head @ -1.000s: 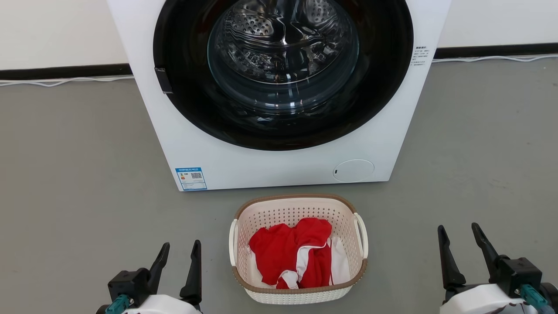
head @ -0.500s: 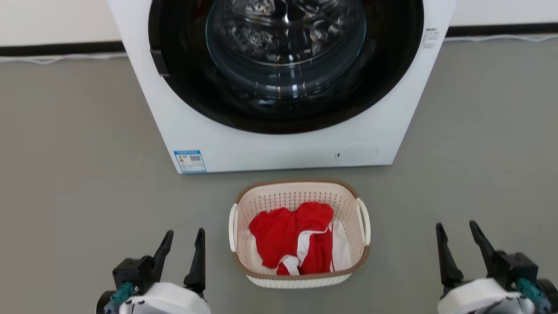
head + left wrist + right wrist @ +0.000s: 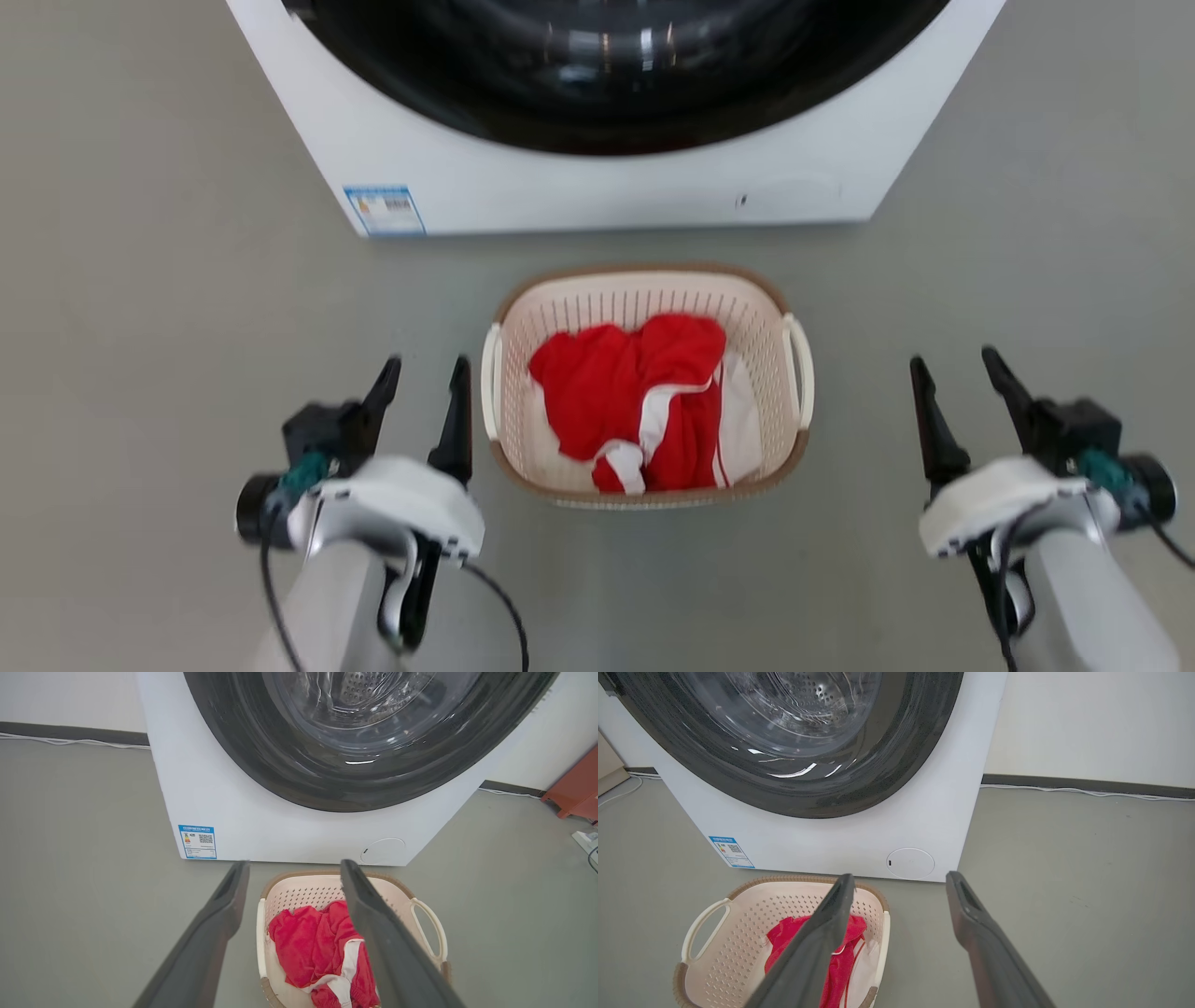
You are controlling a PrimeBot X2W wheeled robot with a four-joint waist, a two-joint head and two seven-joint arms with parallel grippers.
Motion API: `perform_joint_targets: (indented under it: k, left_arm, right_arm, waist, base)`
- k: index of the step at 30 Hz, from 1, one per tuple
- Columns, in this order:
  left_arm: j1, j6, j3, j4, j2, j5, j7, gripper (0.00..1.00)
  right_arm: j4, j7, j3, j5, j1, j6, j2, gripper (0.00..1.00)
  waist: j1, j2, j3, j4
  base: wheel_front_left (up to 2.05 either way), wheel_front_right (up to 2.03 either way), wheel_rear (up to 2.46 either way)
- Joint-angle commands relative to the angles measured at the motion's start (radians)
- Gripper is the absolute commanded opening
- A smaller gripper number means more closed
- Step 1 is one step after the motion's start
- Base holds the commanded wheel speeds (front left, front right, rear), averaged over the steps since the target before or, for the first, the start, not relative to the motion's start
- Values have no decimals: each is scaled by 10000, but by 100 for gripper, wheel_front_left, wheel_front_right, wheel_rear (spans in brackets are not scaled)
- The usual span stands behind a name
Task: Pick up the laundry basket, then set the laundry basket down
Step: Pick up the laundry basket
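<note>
The laundry basket (image 3: pixel 747 308), cream-white with a brown rim and white loop handles, stands on the grey floor before the washing machine, holding red and white clothes (image 3: pixel 635 397). My left gripper (image 3: pixel 425 369) is open just left of the basket's left handle (image 3: pixel 489 383), touching nothing. My right gripper (image 3: pixel 954 366) is open and well to the right of the right handle (image 3: pixel 801 369). In the left wrist view the basket (image 3: pixel 299 891) lies between and beyond the fingers (image 3: pixel 224 914). The right wrist view has the basket (image 3: pixel 738 933) at lower left.
The white washing machine (image 3: pixel 597 187) with its dark round door stands close behind the basket. A white cable (image 3: pixel 1087 791) runs along the wall base. A reddish-brown piece of furniture (image 3: pixel 577 788) sits at the far right of the left wrist view. Open grey floor lies on both sides.
The head camera has tilted down, so the washer and basket sit higher in view. Both arms have reached forward, and the left gripper now stands beside the basket's left handle.
</note>
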Motion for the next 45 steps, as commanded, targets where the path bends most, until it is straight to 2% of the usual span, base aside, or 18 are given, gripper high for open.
perform_joint_targets:
  k: [1, 12, 18, 29, 45]
  left_arm:
    - [-527, 130, 170, -24, 120, -79, -63, 100]
    - [-3441, 573, -1192, 2927, 120, -837, -63, 100]
    - [-4619, 809, -1817, 3921, 120, -1318, -63, 100]
    - [-5886, 1093, -2420, 4574, 119, -1893, -63, 100]
    - [-6487, 1202, -3214, 4961, 119, -2338, -63, 100]
  right_arm:
    - [21, -135, 300, 68, -387, 62, -110, 100]
    - [2498, 405, 1312, 632, -2873, 62, -645, 100]
    - [3353, 354, 1903, 698, -3838, 62, -854, 100]
    - [4200, 14, 2447, 1139, -4973, 62, -977, 100]
    - [4654, -127, 3034, 1422, -5758, 62, -806, 100]
  waist:
    - [0, 0, 729, 34]
    - [0, 0, 2656, 40]
    - [0, 0, 3643, 82]
    - [0, 0, 5032, 266]
    - [0, 0, 5837, 323]
  base:
    - [0, 0, 0]
    - [0, 0, 0]
    - [0, 0, 0]
    - [0, 0, 0]
    - [0, 0, 0]
